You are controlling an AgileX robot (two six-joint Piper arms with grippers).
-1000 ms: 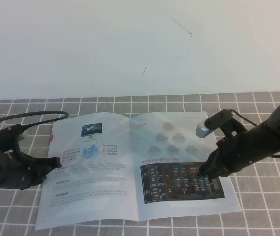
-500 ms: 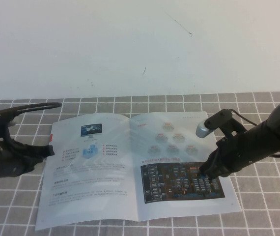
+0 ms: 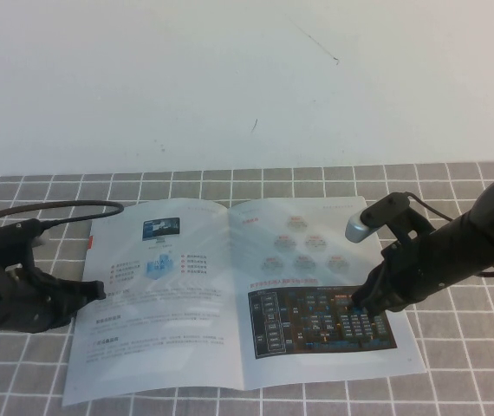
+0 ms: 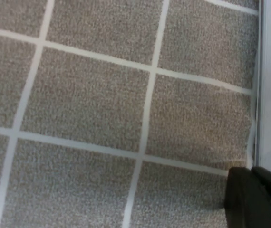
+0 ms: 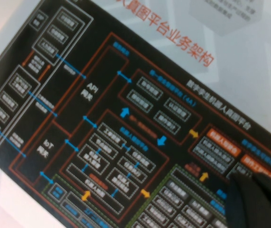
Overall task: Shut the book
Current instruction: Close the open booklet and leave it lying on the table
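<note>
left gripper (image 3: 94, 289) sits low over the left side of the table, tip right at the outer edge of the booklet's left page. honestly can't tell whether it's wide, narrow or pinching the paper. the left wrist view only gives me a dark bit of it beside the page edge, over grey cloth. right gripper (image 3: 361, 305) is down on the right page, tip on the dark diagram. same story there, can't tell its state from any view, and it isn't visibly holding anything.

rest of the scene, big stuff first: plain white wall (image 3: 230, 87) fills the whole back half, with a few small dark marks on it. below that is a grey tablecloth (image 3: 455, 381) with a white grid pattern covering the table.

the booklet (image 3: 195, 295) lies wide open and flat in the middle of the cloth, spine running roughly front to back, both pages facing up, so definitely not closed. the right page has a black block diagram (image 3: 316, 322) across its lower half, with pale round graphics above it. the left page has a small screen picture (image 3: 161, 228) near the top and text lines under it.

a black cable (image 3: 56, 208) loops over the left arm, just off the booklet's far left corner.
</note>
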